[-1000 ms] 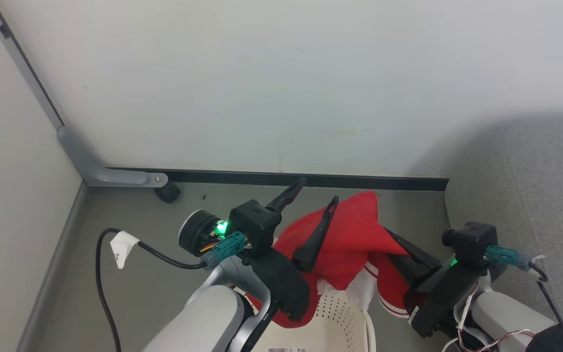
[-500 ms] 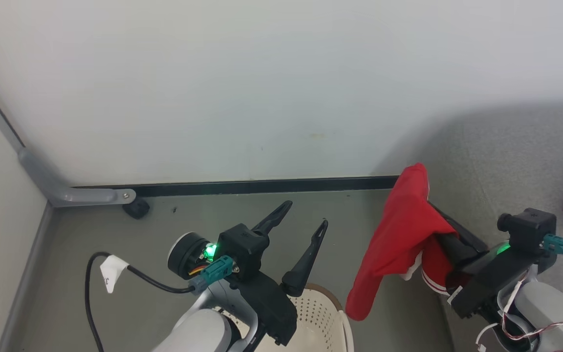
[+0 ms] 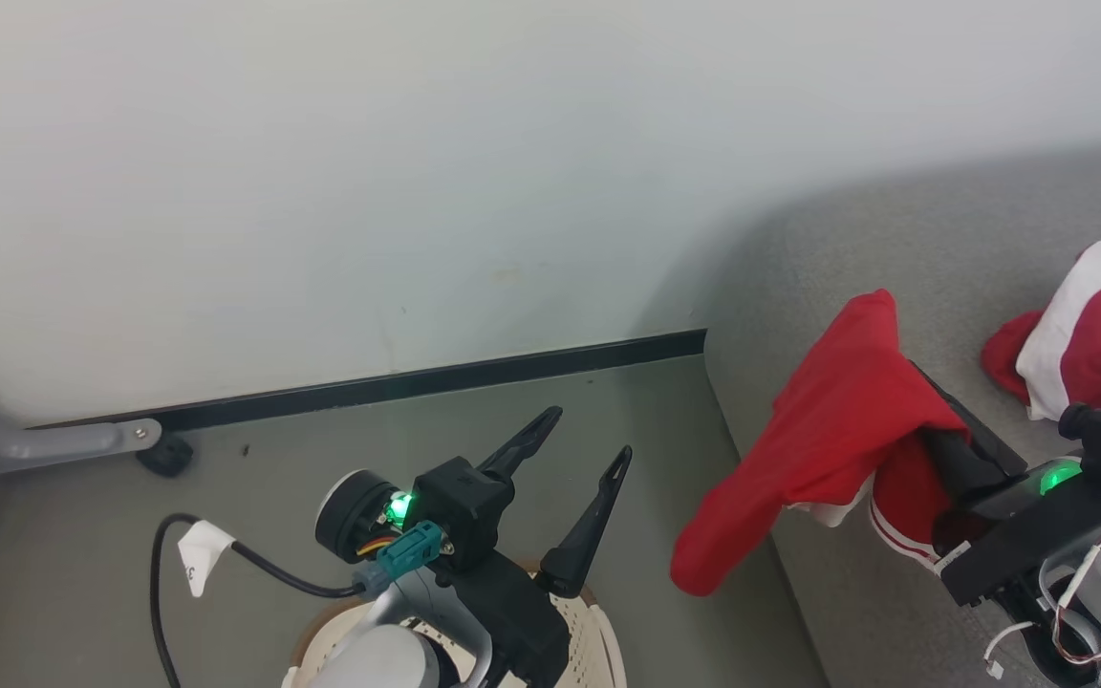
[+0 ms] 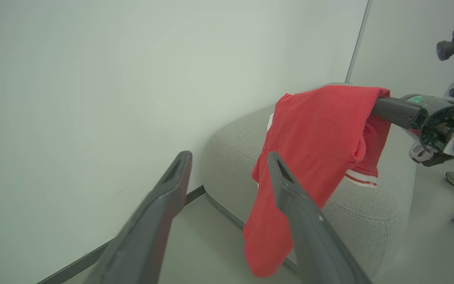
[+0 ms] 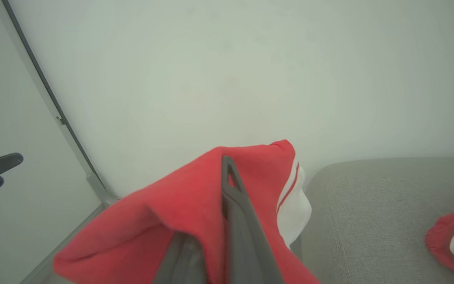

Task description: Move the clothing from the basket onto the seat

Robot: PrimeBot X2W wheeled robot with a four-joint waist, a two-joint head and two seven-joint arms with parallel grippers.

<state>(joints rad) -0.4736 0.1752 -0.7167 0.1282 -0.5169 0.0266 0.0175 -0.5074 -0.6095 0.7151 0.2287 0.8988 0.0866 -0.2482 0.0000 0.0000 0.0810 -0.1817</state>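
Holding red garment (image 3: 828, 430) in clamped right jaws over seat's (image 3: 942, 239) edge, mid-transfer; left jaws wide, empty; needing lowering, release.

Ends at the left gripper (image 3: 591, 432) in two long, dark, tapered fingers (image 3: 589, 526), slotted near the tips. Carries behind them a black boxy camera housing (image 3: 463, 497), a green light (image 3: 400, 506), a round white-rimmed cuff (image 3: 345, 516), a teal connector (image 3: 409, 552) and a black cable (image 3: 275, 568) tagged with a white label (image 3: 197, 564). Runs back into a pale grey forearm (image 3: 378, 664). Shows behind the right gripper (image 5: 225, 162) a black body (image 3: 1019, 545), a green lamp (image 3: 1052, 476) and thin red and white wires (image 3: 1076, 650).
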